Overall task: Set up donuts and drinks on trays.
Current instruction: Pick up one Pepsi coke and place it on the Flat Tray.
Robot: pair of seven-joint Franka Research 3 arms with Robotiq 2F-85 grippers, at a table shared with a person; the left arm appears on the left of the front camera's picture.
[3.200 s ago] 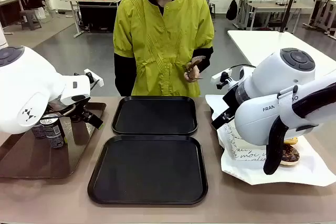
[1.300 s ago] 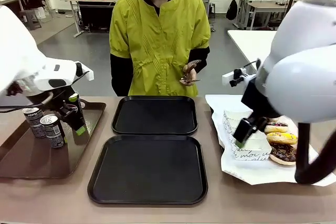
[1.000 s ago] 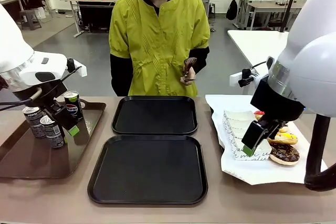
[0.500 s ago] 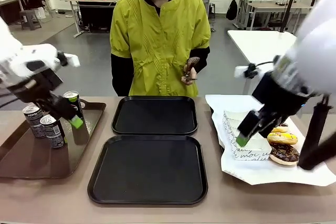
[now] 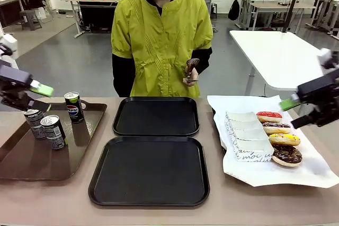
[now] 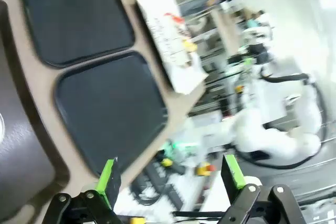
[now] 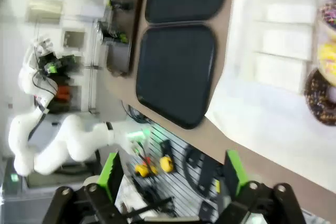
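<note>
1. The left claw point(image 6: 169, 176) had its two green-padded fingers spread wide with nothing between them. In the front view it hung at the 9 o'clock edge of the table point(image 5: 53, 199), higher than the cans and clear of them.
2. The right claw point(image 7: 172, 174) was spread just as wide and held nothing. In the front view it hung at the table's 3 o'clock edge, higher than the donuts and apart from them.
3. Two black trays lay at the middle of the table. The far tray point(image 5: 156, 116) sat toward 12 o'clock and the near tray point(image 5: 149, 170) toward 6 o'clock, their rims almost touching.
4. Three cans stood upright on a brown tray point(image 5: 32, 157) at 9 o'clock. One can point(image 5: 73, 107) stood near that tray's 1 o'clock corner. A second can point(image 5: 54, 132) and a third can point(image 5: 33, 124) stood close together toward the tray's 10 o'clock side.
5. Four donuts lay in a row on a white paper sheet point(image 5: 265, 173) at 3 o'clock. From the 12 o'clock end they were a red donut point(image 5: 269, 116), a brown donut point(image 5: 276, 127), a yellow donut point(image 5: 284, 139) and a chocolate donut point(image 5: 286, 154).
6. White paper holders point(image 5: 246, 130) lay in a row just at the 9 o'clock side of the donuts.
7. A person stood at 12 o'clock. One hand point(image 5: 192, 71) held a small dark item that could not be identified.
</note>
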